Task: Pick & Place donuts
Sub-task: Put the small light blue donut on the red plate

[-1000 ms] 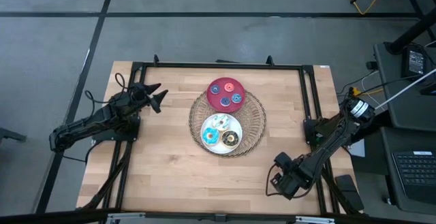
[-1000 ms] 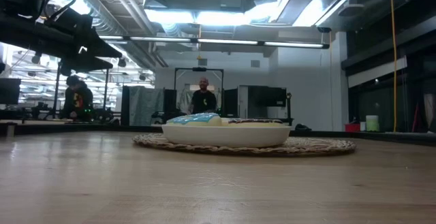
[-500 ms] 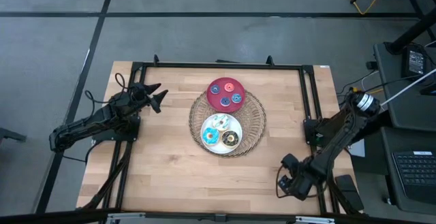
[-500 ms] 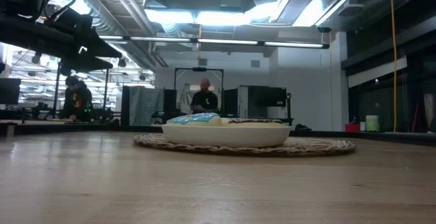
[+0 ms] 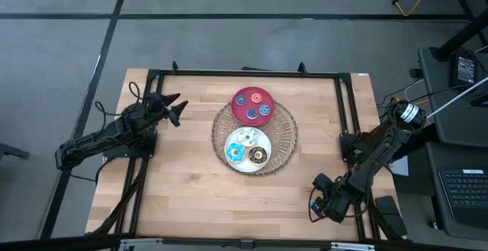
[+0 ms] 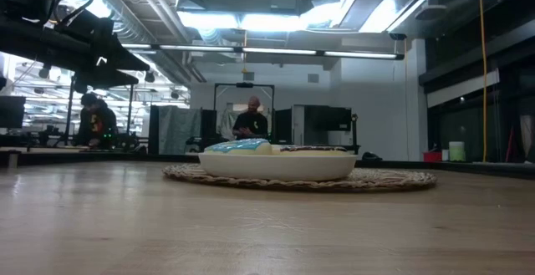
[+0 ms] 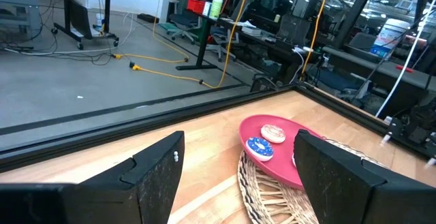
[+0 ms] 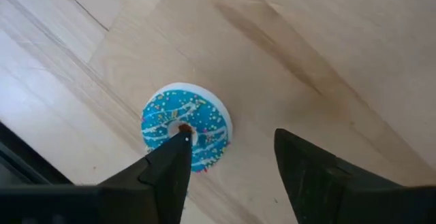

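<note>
Hovering over the near right corner of the table (image 5: pixel 183 182), the right gripper (image 5: pixel 324 203) has shifted slightly from where it stood a second ago, first sliding toward the table's near edge and then settling a little back. Its wrist view shows the fingers (image 8: pixel 167 173) spread apart above a blue sprinkled donut (image 8: pixel 186 126) lying flat on the bare wood, one fingertip over the ring's hole, nothing clamped; whether they touch the icing cannot be told. The left gripper (image 5: pixel 174 107) waits unchanged near the far left of the table, fingers apart and empty, facing the red plate (image 7: pixel 300 173). At centre, the wicker tray (image 5: pixel 284 140) carries the red plate with several small donuts (image 5: pixel 258 104) and a white plate (image 5: pixel 261 138) with more, all as before. Judged from this, the small adjustment reads as alignment for a grasp: the stray donut is not yet picked, and closing on it, then carrying it to a plate, remains.
</note>
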`<action>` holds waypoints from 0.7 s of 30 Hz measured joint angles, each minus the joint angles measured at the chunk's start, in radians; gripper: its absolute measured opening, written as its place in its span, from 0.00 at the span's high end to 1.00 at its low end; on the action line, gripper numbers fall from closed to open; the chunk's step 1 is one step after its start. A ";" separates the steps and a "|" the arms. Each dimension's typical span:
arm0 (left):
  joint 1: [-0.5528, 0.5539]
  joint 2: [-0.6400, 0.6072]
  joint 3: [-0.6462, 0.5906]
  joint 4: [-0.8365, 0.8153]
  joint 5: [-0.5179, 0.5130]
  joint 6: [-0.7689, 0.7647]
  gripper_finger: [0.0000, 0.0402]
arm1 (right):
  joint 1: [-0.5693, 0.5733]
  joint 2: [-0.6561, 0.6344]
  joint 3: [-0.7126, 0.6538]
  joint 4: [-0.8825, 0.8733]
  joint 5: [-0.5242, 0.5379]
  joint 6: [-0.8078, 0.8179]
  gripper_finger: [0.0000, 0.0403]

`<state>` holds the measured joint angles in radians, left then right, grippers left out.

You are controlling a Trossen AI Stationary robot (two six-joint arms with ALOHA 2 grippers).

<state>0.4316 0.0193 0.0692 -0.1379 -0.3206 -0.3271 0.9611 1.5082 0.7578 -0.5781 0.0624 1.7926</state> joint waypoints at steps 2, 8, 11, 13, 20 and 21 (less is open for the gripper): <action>0.000 0.000 0.000 0.000 0.000 0.000 0.34 | 0.000 0.000 0.000 0.005 0.000 -0.010 0.50; 0.000 0.000 0.000 0.000 0.000 0.000 0.34 | 0.000 0.002 0.000 0.009 0.000 -0.024 0.51; 0.000 0.000 0.000 0.000 0.000 0.000 0.34 | 0.000 0.014 0.000 0.011 0.000 -0.025 0.51; 0.000 0.000 0.000 0.000 0.000 0.000 0.34 | 0.000 0.023 0.000 0.022 0.000 -0.025 0.51; 0.000 0.000 0.000 0.001 0.000 0.000 0.34 | -0.001 0.035 0.000 0.041 -0.003 -0.040 0.51; 0.000 0.000 0.000 0.001 0.000 0.000 0.34 | -0.002 0.035 0.000 0.041 -0.003 -0.039 0.52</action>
<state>0.4320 0.0193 0.0692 -0.1371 -0.3206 -0.3271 0.9596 1.5429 0.7582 -0.5372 0.0590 1.7535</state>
